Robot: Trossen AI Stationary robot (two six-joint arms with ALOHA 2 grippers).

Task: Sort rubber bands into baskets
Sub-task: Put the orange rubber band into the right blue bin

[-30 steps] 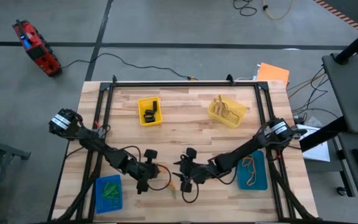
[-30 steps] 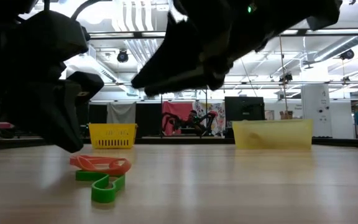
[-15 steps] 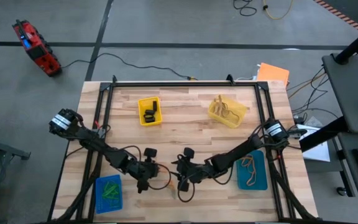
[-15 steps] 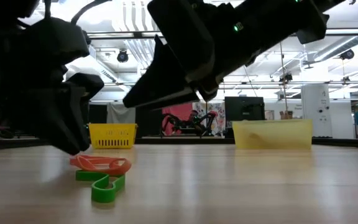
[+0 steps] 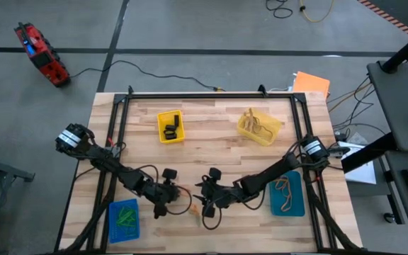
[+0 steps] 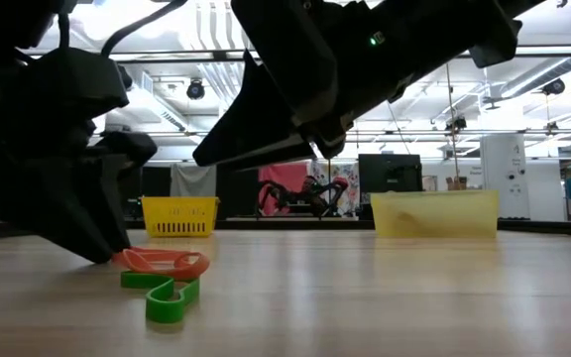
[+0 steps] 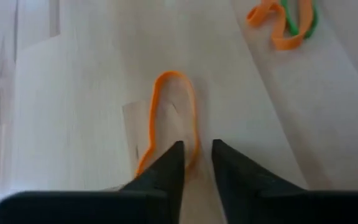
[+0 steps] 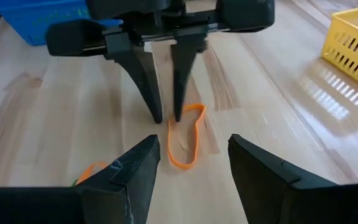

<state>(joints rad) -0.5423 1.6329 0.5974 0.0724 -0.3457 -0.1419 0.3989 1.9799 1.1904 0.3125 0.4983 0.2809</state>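
Orange is the colour to watch: a single orange rubber band (image 7: 169, 118) lies flat on the wooden counter (image 5: 211, 152), and your left gripper (image 7: 196, 163) stands right over its near end with the jaws parted by a narrow gap. In the right wrist view the same band (image 8: 185, 134) sits just under those two dark tips, one tip on or beside the loop's edge; I cannot tell for sure whether the band is pinched or free, but it looks to lie loose on the wood.

Moving right, your right gripper (image 8: 191, 163) hovers just beside it, jaws partly open and holding nothing. A second orange band and a green band (image 6: 171, 293) lie tangled together close by.

By the look of it you are at the pick-up step for this orange loop. Green bands fill the blue basket (image 5: 124, 217) at the near left, tan ones the teal basket (image 5: 287, 195) at the near right; the bright yellow basket (image 5: 170, 126) and the pale yellow basket (image 5: 259, 126) stand at the far side.

Next, one tip needs to go inside the loop and one outside, then close and lift cleanly.
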